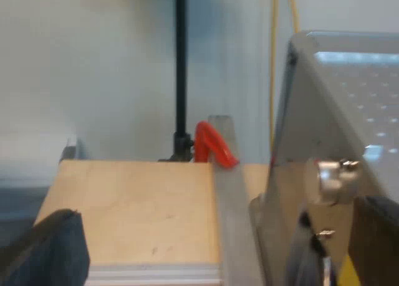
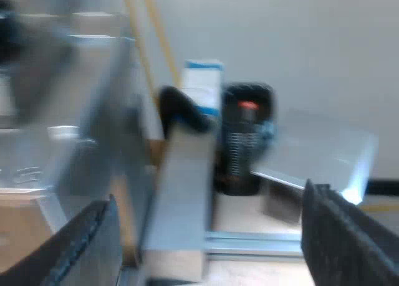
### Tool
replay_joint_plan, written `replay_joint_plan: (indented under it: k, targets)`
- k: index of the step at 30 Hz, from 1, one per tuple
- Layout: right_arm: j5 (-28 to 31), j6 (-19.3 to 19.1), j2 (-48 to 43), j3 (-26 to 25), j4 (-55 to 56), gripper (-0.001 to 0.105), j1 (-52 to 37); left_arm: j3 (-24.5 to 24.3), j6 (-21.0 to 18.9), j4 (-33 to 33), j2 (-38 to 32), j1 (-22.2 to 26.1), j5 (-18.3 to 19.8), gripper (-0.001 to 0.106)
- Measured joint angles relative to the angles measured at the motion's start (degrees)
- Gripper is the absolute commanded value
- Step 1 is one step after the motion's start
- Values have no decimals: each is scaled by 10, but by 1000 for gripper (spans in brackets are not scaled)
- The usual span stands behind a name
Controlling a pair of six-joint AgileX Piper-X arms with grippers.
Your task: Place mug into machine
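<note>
Gaping wide and empty, left gripper (image 1: 218, 227) beside the machine (image 1: 340, 105) and right gripper (image 2: 209, 199) look pre-grasp; I cannot tell where the mug is, so next comes finding it.

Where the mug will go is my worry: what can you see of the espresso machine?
The espresso machine shows in the left wrist view as a silvery sheet-metal body. Its flat top plate carries rows of small dots, perhaps holes, and reflects light. A round shiny knob sticks out of its side wall. It stands upright on the light wooden table, close beside a grey metal rail; whether they touch is unclear.
</note>
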Motion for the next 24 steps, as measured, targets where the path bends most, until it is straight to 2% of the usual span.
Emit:
replay_joint_plan:
  k: [5, 8, 14, 15, 19, 21, 24]
  targets:
    - [-87, 0, -25, 29, -6, 63, -160, 0, 30, 41, -40, 1, -50, 86]
    - [-94, 2, -50, 46, -6, 63, -252, 0, 41, 66, -76, 1, -55, 86]
    - [-99, 2, -112, 70, -5, 63, -258, 8, 41, 123, -162, 1, -56, 86]
    - [-100, 2, -126, 74, -5, 63, -255, 19, 42, 140, -196, 1, -57, 86]
    - [-100, 2, -199, 118, -8, 63, -248, 46, 44, 177, -273, 1, -57, 86]
    - [-100, 2, -263, 150, 4, 63, -246, 58, 43, 200, -318, 1, -57, 86]
    - [-100, 2, -320, 158, 2, 63, -245, 64, 43, 208, -337, 1, -57, 86]
